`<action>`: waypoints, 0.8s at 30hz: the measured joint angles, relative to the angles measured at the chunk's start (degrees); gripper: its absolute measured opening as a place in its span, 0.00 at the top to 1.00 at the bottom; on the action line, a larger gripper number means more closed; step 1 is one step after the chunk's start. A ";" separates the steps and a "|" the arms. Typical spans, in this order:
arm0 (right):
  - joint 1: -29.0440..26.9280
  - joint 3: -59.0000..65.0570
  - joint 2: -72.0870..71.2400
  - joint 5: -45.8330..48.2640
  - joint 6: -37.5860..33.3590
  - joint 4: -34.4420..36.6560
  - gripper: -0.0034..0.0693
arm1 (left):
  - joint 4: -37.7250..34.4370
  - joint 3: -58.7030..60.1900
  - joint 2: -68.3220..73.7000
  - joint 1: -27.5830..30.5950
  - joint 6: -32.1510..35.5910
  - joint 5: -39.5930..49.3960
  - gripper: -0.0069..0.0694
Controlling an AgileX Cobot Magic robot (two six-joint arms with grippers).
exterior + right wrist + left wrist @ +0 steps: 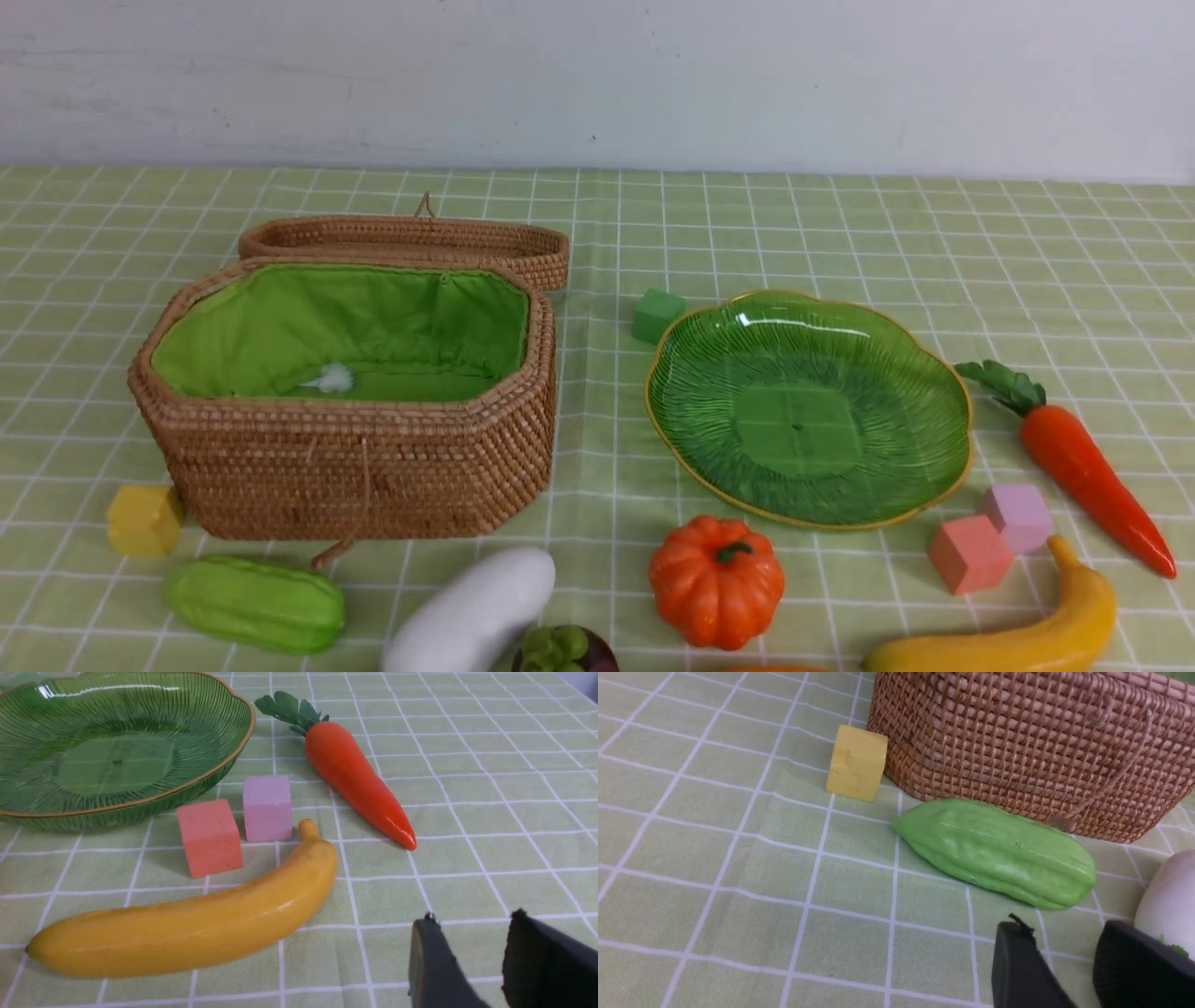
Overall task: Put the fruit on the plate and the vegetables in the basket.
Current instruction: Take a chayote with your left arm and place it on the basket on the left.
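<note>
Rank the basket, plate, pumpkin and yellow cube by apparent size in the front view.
Largest to smallest:
basket
plate
pumpkin
yellow cube
The pumpkin sits nearer the camera, but the gaps are clear.

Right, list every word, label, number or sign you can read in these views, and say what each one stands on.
No readable text in any view.
The basket, plate, banana, carrot, gourd, yellow cube, pink cube and lilac cube are plain, with no print.
A small white patch in the basket's lining is too blurred to tell whether it is a tag.
</note>
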 joint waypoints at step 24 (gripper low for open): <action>0.00 0.00 0.00 0.00 0.00 0.00 0.62 | -0.69 0.00 0.00 0.00 -6.42 -27.02 0.60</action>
